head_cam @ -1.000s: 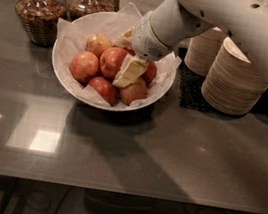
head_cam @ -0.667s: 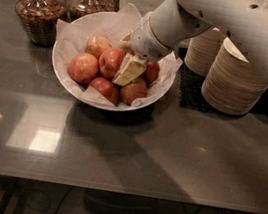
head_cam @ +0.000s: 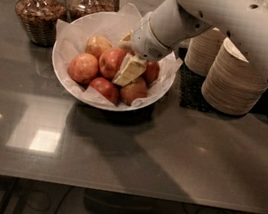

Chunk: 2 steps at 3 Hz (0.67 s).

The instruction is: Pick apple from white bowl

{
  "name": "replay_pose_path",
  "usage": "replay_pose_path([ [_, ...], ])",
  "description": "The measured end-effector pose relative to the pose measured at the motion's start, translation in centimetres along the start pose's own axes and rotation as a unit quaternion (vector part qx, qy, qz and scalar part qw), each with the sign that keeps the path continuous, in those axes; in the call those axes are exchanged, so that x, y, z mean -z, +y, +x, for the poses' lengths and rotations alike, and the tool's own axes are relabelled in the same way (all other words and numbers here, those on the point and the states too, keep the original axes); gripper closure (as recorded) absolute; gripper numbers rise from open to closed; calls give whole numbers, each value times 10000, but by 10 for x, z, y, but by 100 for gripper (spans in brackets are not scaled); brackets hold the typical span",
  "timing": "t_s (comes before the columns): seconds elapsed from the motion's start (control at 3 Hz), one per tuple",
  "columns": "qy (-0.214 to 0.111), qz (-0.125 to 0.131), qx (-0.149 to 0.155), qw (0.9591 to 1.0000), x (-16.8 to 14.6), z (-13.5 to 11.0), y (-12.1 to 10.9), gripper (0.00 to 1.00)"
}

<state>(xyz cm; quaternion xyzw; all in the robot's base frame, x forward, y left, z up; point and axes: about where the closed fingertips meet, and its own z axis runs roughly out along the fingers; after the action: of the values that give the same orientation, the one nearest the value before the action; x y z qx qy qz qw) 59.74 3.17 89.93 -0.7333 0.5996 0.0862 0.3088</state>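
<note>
Cream-tipped end effector point(head_cam: 128, 70) on the white robot arm point(head_cam: 224, 17) hangs low inside the large round white bowl point(head_cam: 118, 108), among the red-and-yellow apples point(head_cam: 83, 67) heaped on its crinkled white paper lining point(head_cam: 69, 33), probably to take one near the middle; it is shut, but whether it is clamped on fruit cannot be told. The bowl stands on the dark grey counter point(head_cam: 167, 150) beside stacked tan disposable bowls point(head_cam: 235, 74), so the arm reaches in above that stack.
</note>
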Motion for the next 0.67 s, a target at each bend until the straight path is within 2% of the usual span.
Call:
replay_pose_path([
  [0.67, -1, 1, 0, 10000, 3, -3, -2, 100],
])
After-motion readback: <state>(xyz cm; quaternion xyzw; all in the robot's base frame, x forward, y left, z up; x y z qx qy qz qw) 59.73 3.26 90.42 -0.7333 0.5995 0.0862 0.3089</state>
